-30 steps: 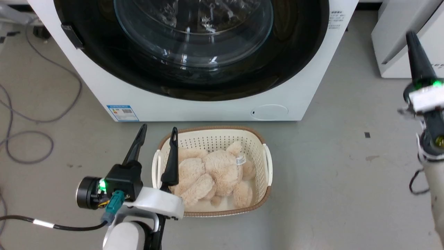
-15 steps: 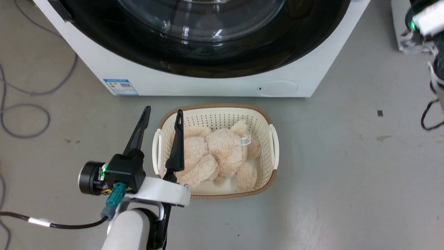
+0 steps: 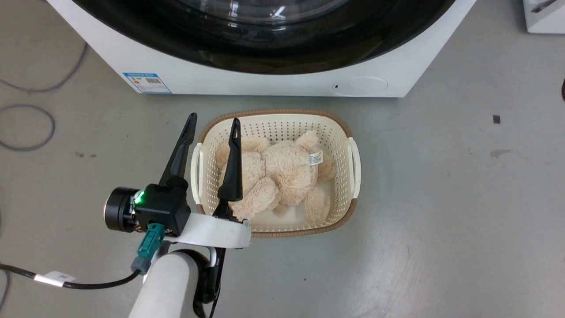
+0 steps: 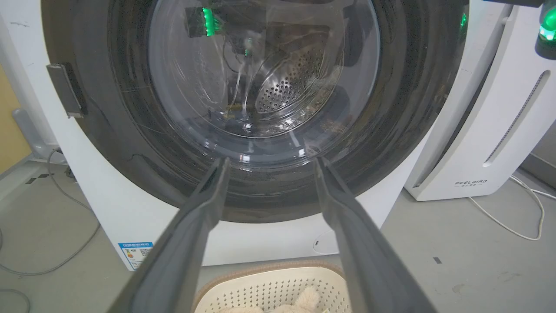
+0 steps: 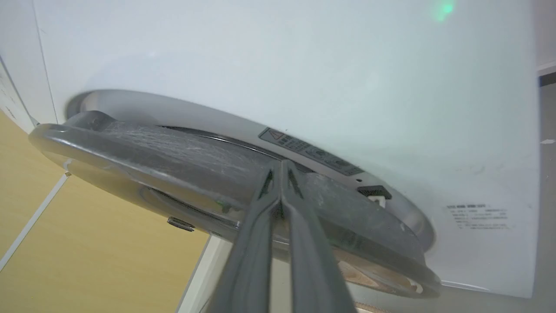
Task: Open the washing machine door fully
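The head camera looks steeply down on the cream perforated plastic basket (image 3: 282,126) and the lower front of the white washing machine (image 3: 282,84). The left wrist camera, low, faces the glossy black round door (image 4: 130,130) head-on from nearby, sharing the basket and the blue label sticker (image 3: 147,82). The right wrist camera sits tight against the door's edge, looking along it.

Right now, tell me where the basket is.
In the head view, the basket sits on the floor just before the washing machine, beside the open left tool.
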### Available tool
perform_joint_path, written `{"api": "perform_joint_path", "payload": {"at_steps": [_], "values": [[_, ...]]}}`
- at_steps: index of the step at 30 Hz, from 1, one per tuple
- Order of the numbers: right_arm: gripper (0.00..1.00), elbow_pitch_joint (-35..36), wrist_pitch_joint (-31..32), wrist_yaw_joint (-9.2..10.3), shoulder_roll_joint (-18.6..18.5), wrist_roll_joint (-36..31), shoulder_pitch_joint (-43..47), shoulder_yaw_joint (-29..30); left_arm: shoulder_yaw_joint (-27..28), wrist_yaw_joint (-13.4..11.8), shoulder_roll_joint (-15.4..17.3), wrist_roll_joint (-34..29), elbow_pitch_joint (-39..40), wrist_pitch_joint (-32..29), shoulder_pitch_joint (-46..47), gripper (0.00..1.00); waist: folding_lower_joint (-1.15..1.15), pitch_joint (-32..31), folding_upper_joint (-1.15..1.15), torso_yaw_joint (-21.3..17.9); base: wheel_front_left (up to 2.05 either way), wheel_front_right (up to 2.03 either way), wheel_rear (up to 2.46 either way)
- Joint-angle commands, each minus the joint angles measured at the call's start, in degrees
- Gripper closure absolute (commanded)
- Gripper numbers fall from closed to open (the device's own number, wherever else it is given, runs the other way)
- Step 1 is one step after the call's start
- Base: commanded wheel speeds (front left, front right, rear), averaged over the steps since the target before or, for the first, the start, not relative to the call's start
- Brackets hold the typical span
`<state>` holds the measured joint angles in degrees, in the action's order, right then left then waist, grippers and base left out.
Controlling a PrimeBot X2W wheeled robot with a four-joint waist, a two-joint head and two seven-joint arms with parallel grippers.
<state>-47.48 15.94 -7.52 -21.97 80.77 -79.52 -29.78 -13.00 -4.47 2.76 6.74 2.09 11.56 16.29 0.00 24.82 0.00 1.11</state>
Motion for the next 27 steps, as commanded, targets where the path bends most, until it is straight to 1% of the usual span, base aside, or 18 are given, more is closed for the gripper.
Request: {"api": "perform_joint_path", "payload": {"at_steps": [1, 10, 14, 22, 25, 27], "values": [[1.00, -1.22, 0.96, 0.02, -0.81, 1.83, -2.61, -1.08, -0.50, -0.38, 0.10, 0.31, 0.36, 0.58, 1.08, 0.00, 0.00, 0.51, 0.00, 0.01, 0.00, 0.00, 0.00], [1.00, -4.16, 8.73, 0.02, -2.58, 8.47, -9.31, -6.12, -1.79, -0.81, 0.11, 1.05, 0.23, 1.66, 2.68, 0.00, 0.00, 2.68, 0.00, -0.12, 0.00, 0.00, 0.00], [1.00, -3.71, 13.52, 0.03, -3.63, 12.23, -11.35, -8.02, -2.42, -0.98, 0.11, 1.41, 0.17, 2.14, 3.46, 0.00, 0.00, 3.63, 0.00, -0.12, 0.00, 0.00, 0.00], [1.00, -3.35, 22.50, 0.03, -6.99, 19.74, -14.54, -12.06, -3.61, -1.43, 0.11, 2.36, -0.17, 3.09, 4.64, 0.00, 0.00, 4.73, 0.00, 0.10, 0.00, 0.00, 0.00], [1.00, -3.43, 25.26, 0.03, -8.08, 22.47, -15.49, -13.57, -4.09, -1.77, 0.11, 2.71, -0.22, 3.44, 4.79, 0.00, 0.00, 4.88, 0.00, 0.12, 0.00, 0.00, 0.00], [1.00, -2.75, 26.20, 0.03, -8.34, 22.70, -14.65, -13.94, -3.99, -1.81, 0.11, 2.79, -0.34, 3.44, 4.61, 0.00, 0.00, 4.49, 0.00, 0.08, 0.00, 0.00, 0.00]]}}
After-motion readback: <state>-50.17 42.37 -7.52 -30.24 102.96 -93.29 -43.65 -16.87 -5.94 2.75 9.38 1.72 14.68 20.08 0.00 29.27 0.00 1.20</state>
